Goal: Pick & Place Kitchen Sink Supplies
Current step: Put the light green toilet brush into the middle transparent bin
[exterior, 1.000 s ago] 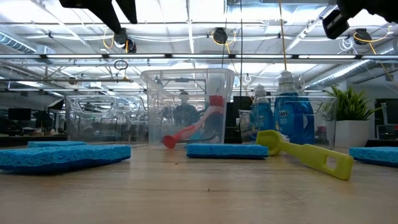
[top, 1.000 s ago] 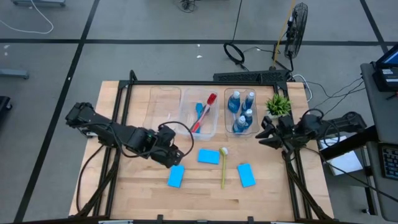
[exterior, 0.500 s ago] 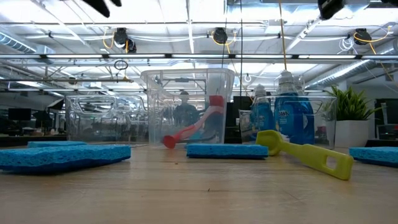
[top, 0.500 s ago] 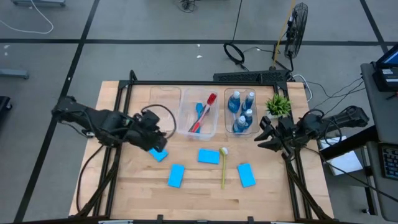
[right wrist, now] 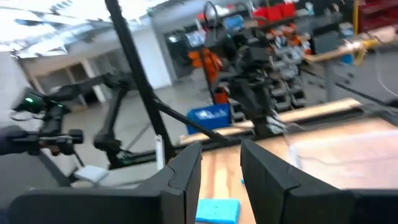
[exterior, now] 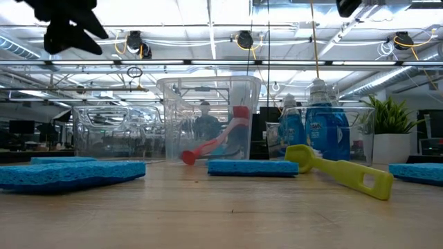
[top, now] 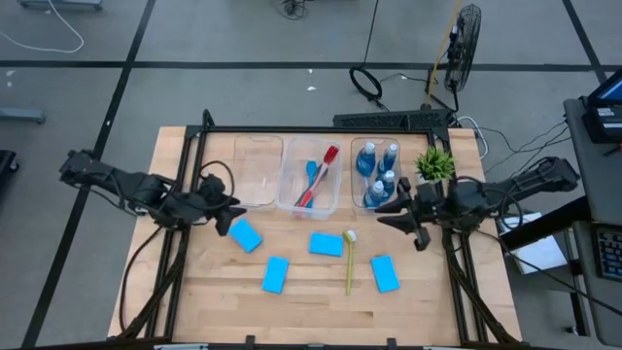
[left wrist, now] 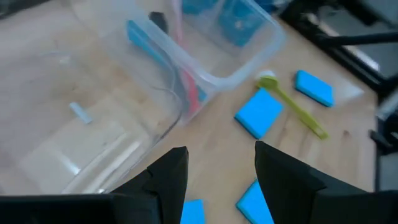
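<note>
Left gripper (top: 225,207): above the table's left part, just left of the nearest sponge and in front of the empty bin; fingers spread, holding nothing.
Right gripper (top: 397,206): at the table's right side, just in front of the bottle bin and the plant (top: 434,163); fingers apart with a clear gap in the right wrist view, nothing between them.
Sponges: four flat on the table (top: 311,306). First sponge (top: 246,235) lies just beside the left gripper. Second sponge (top: 275,274) lies nearer the front edge. Third sponge (top: 326,244) lies mid-table, in front of the middle bin. Fourth sponge (top: 385,273) lies right of the yellow-green brush.
Yellow-green brush (top: 349,261): on the table between the third and fourth sponges, head toward the bins.
Empty bin (top: 259,171): clear, leftmost of three in a row at the back.
Middle bin (top: 310,178): holds the red brush (top: 319,177) and the blue brush (top: 311,172), leaning side by side.
Bottle bin (top: 375,176): rightmost, holds the blue bottles (top: 378,172), upright and packed together.
</note>
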Tool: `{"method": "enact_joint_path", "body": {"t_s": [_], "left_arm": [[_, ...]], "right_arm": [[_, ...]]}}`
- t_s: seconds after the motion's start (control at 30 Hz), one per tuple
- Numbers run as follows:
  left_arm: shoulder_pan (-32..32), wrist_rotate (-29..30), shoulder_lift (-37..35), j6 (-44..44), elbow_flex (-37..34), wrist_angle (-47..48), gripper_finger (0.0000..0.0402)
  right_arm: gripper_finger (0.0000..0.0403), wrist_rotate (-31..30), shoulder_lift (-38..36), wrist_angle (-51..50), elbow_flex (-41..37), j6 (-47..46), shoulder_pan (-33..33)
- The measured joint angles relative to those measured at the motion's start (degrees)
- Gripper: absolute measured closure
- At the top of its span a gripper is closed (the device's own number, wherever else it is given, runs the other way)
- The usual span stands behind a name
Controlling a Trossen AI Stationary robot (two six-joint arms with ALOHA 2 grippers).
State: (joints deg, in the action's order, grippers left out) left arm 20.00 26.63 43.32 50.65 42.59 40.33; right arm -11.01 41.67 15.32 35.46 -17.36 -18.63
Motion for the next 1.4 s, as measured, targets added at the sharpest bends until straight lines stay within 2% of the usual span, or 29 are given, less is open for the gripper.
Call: {"method": "enact_joint_path", "body": {"t_s": [0.13, 0.33, 0.77, 0.97, 1.4], "left_arm": [[-0.01, -0.64, -5.47, -2.65, -5.65, -3.57, 0.0215], [-0.01, -0.73, -11.86, -3.75, -10.95, -4.01, 0.0215], [-0.01, 0.28, -20.40, -8.20, -15.87, -3.58, 0.0215], [-0.06, 1.90, -20.93, -8.54, -15.89, -2.79, 0.0215], [-0.06, 2.40, -20.91, -8.47, -15.89, -2.63, 0.0215]], "right_arm": [[0.0303, -4.23, 4.68, -4.88, 5.06, -0.58, -1.74], [0.0303, -8.71, 10.75, -11.88, 12.58, -4.97, -4.49], [0.0303, -9.67, 21.64, -30.57, 22.65, -27.22, -8.06], [0.0303, -6.07, 25.45, -37.72, 26.28, -35.02, -7.68], [0.0303, 9.90, 36.75, -42.82, 26.51, -52.40, -4.99]]}}
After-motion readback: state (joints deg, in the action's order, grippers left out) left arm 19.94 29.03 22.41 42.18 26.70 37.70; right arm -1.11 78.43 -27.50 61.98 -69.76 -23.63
